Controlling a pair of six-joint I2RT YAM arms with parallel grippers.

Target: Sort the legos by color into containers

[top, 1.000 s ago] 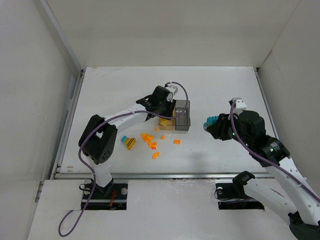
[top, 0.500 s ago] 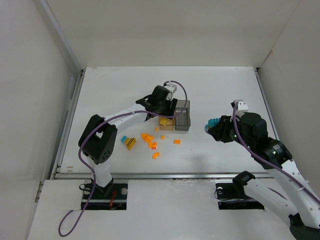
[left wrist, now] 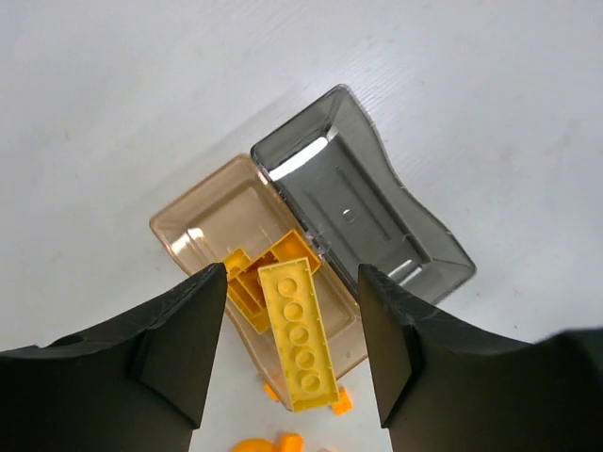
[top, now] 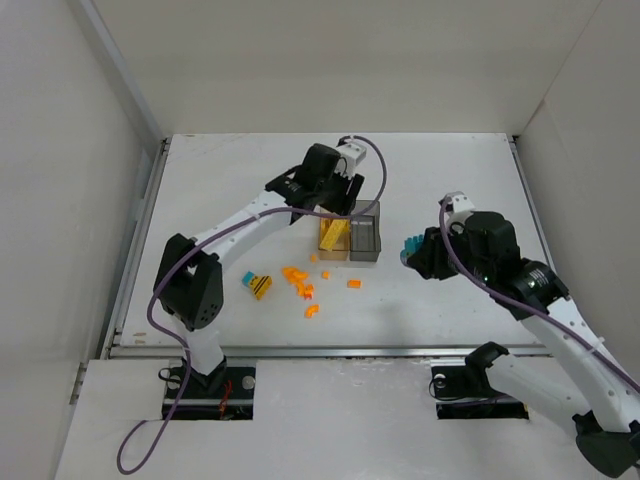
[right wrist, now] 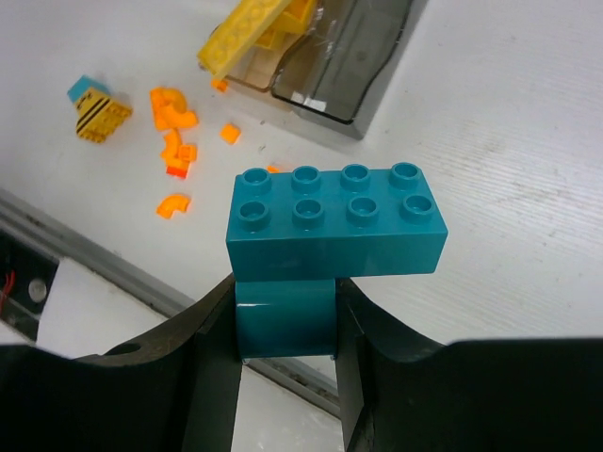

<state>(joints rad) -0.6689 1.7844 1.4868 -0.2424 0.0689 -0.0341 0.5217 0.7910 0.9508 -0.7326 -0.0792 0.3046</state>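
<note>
My left gripper (top: 341, 203) is open and empty, hovering above the amber-tan bin (top: 328, 250); in the left wrist view (left wrist: 292, 275) its jaws stand wide apart. A long yellow brick (left wrist: 300, 334) leans in the amber bin (left wrist: 212, 215) over smaller yellow bricks, its end poking over the rim. The grey bin (left wrist: 363, 202) beside it holds nothing I can see. My right gripper (right wrist: 285, 320) is shut on a teal brick (right wrist: 334, 221), held in the air right of the grey bin (top: 366, 238). The teal brick also shows in the top view (top: 413, 246).
Several orange bricks (top: 300, 284) lie scattered in front of the bins, also in the right wrist view (right wrist: 174, 118). A black-striped yellow brick (top: 262, 288) with a small teal brick (top: 246, 279) lies to their left. The table's near edge rail (top: 330, 350) runs just beyond.
My left gripper has risen and pulled back from the amber bin, leaving the long yellow brick leaning in it. My right gripper with the teal brick has shifted slightly left.
</note>
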